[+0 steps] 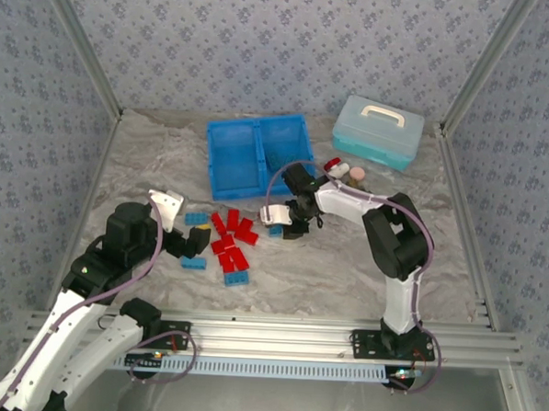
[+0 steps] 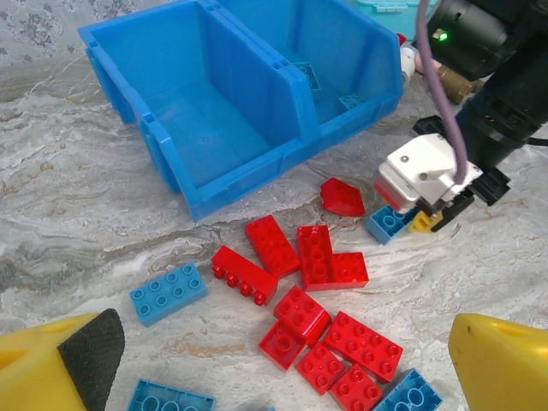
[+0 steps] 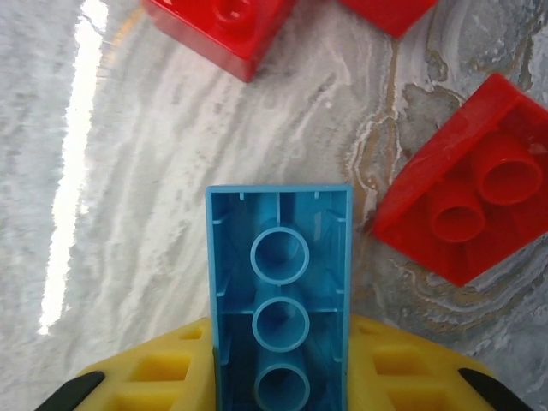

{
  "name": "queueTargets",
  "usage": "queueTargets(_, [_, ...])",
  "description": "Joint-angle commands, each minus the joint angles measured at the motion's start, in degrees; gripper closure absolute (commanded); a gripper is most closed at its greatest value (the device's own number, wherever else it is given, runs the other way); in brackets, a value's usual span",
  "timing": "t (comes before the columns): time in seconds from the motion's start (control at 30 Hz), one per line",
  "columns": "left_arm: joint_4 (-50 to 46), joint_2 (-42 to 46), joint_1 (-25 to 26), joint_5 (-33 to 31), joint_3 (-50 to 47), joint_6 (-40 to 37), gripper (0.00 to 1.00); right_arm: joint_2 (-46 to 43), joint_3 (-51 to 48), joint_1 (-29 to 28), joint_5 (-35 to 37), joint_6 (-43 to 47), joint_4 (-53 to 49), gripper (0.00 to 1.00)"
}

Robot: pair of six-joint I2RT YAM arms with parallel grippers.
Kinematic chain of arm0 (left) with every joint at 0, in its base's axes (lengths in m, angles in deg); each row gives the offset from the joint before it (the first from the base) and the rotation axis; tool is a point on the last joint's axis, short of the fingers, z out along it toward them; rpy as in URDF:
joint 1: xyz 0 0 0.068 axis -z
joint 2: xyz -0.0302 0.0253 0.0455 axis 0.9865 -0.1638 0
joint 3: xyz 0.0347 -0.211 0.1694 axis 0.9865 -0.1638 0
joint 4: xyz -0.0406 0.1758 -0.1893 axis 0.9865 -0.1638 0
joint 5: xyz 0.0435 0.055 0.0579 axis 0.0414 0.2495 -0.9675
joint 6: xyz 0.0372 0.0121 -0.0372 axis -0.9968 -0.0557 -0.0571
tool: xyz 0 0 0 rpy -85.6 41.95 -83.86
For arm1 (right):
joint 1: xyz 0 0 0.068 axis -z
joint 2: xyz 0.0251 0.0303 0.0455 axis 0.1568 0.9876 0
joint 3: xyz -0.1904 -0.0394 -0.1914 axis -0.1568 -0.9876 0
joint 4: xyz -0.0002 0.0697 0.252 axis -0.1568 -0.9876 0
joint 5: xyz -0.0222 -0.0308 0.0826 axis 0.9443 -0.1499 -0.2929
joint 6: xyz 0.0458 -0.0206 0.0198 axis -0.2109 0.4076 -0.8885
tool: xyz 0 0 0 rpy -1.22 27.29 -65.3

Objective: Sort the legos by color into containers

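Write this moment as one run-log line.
right pincer: shut on blue lego | left pincer: open, empty | red legos: on table

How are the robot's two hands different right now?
The left gripper stands wide open; the right gripper is closed. The left gripper holds nothing; the right gripper pinches a light blue brick, hollow side facing its camera. The left gripper hangs over the left side of the brick pile; the right gripper is at the right side, closer to the blue bin. Both have yellow fingers.
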Motion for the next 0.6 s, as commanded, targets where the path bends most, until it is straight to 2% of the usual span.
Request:
queueTargets(0.0, [1.0, 0.0, -0.2, -0.1, 0.4, -0.3, 0.01, -8.5, -3.6, -0.3, -4.2, -3.2, 4.4, 0.71])
queueTargets(0.07, [1.0, 0.1, -0.2, -0.3, 0.3, -0.3, 0.01, -13.8, -7.8, 0.1, -6.1, -7.8, 10.3, 0.72])
queueTargets(0.17, [1.3, 0.1, -0.2, -0.6, 0.3, -0.4, 0.01, -21.0, -13.4, 1.3, -6.4, -21.0, 24.6, 0.71])
queueTargets(0.27, [1.5, 0.1, -0.2, -1.1, 0.3, -0.3, 0.01, -22.6, -11.6, 1.3, 5.6, -39.0, 32.0, 0.70])
queueTargets(0.37, [1.3, 0.0, -0.2, -1.7, 0.3, -0.1, 0.01, -20.2, -4.3, 1.1, 19.3, -54.4, 29.5, 0.70])
queueTargets(0.43, [1.1, -0.1, -0.3, -2.1, 0.4, -0.1, 0.01, -16.4, 2.4, 1.7, 23.0, -63.1, 23.8, 0.70])
queueTargets(0.57, [0.7, -0.2, -0.2, -2.2, 0.6, 0.3, 0.01, -6.6, 17.1, 2.5, 26.0, -73.0, 12.9, 0.70])
